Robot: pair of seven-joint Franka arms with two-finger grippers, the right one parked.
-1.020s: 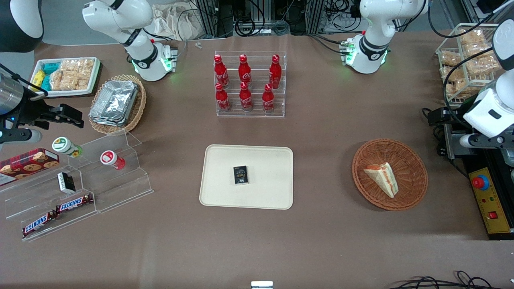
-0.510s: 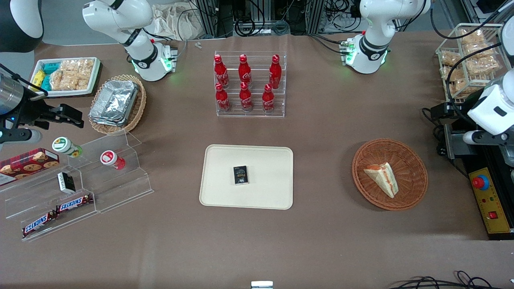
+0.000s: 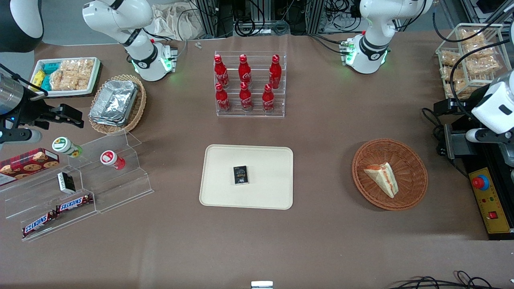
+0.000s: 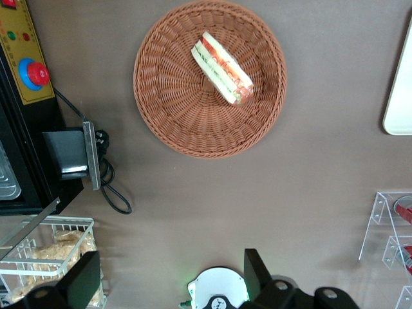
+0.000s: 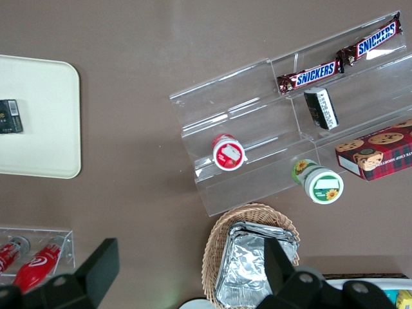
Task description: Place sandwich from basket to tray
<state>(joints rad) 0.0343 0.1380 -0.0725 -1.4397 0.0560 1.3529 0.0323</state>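
Toward the working arm's end of the table from the tray (image 3: 246, 176), the basket (image 3: 409, 162) holds the sandwich (image 3: 382, 178), lying flat inside it. High above the basket, clear of it, the gripper (image 4: 168, 278) hangs wide open, empty.

Left arm: raised at the working arm's end of the table, wrist high above the basket (image 3: 389, 174) and farther from the front camera than it. Gripper (image 4: 168, 283): pointing down, fingers (image 4: 82, 282) spread wide, holding nothing.
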